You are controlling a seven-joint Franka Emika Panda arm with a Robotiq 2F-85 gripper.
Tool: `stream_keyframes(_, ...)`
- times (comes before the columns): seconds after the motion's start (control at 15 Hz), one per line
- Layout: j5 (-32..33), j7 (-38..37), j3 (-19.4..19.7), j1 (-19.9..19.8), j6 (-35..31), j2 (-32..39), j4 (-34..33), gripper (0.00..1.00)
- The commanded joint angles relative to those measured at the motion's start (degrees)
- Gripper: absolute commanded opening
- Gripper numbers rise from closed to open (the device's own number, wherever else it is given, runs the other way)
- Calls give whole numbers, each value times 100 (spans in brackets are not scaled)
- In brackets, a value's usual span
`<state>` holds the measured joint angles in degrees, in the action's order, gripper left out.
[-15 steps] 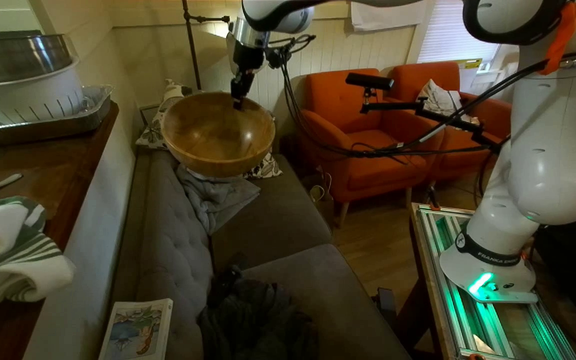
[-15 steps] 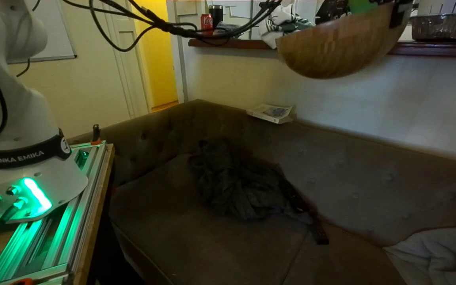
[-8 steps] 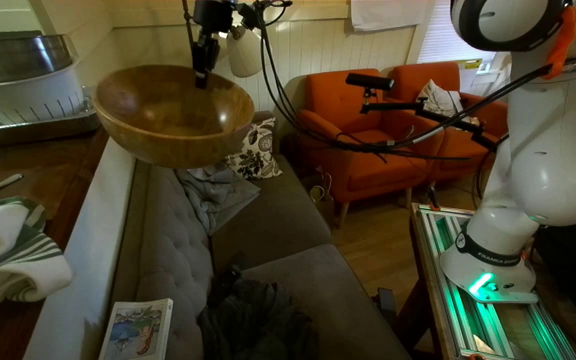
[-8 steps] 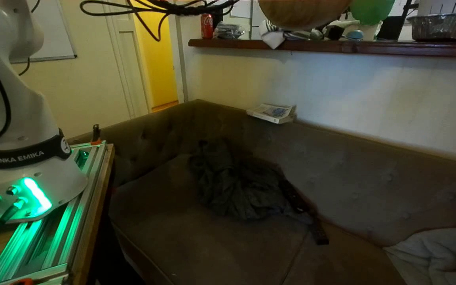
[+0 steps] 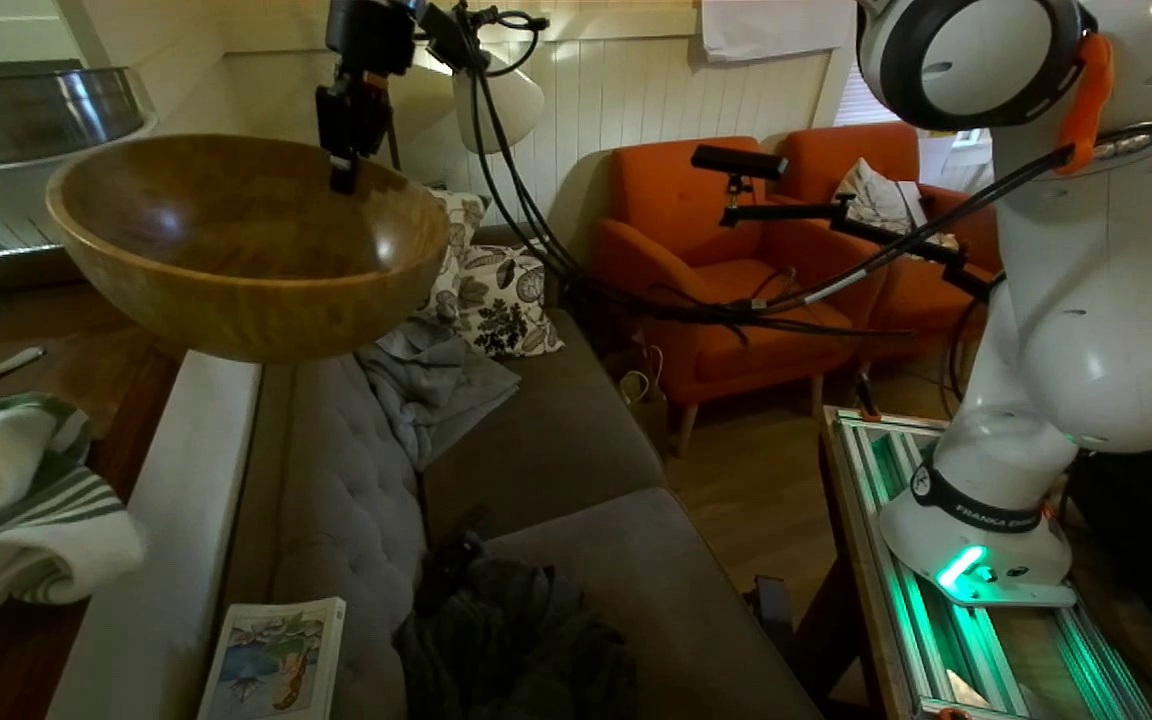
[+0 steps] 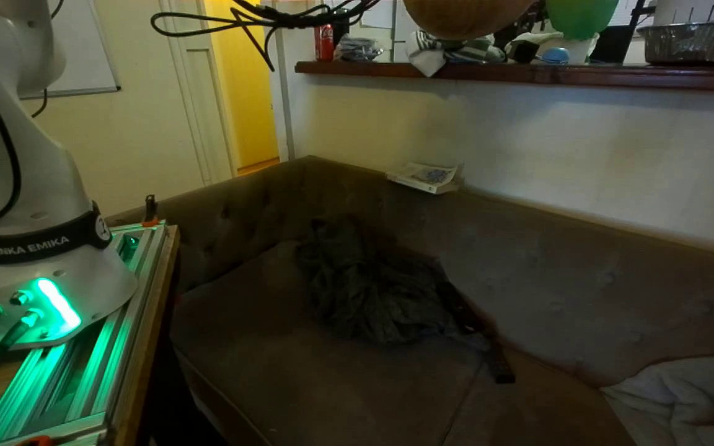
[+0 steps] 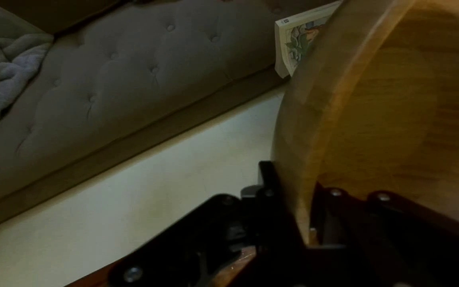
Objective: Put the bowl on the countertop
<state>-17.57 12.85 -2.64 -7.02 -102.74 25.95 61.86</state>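
The bowl (image 5: 246,255) hangs by its rim from the tool (image 7: 295,191).

Wrist view close above bowl (image 7: 385,115), exterior views farther back; sofa (image 5: 536,440) shared

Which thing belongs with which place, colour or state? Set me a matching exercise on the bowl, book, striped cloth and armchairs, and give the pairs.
1. bowl
2. book
3. striped cloth
4. armchairs

A. orange
B. on the countertop
C. held by its rim in the gripper
D. on top of the sofa back

Pairs: 1-C; 2-D; 3-B; 4-A
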Motion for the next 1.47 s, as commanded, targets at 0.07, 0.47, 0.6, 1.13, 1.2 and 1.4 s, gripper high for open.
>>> stream_keyframes(0.07,-200,-123,20,-70,-490,55,49,4)
stream_keyframes(0.47,-315,-205,-237,122,-835,856,-993,4)
stream_keyframes(0.6,-187,-171,-415,230,-708,1086,-1593,4)
stream_keyframes(1.13,-474,-444,-1145,669,163,1952,-3099,4)
stream_keyframes(1.2,-519,-317,-1263,751,221,2082,-3247,4)
stream_keyframes(1.4,-187,-76,-1169,829,86,1902,-2710,15)
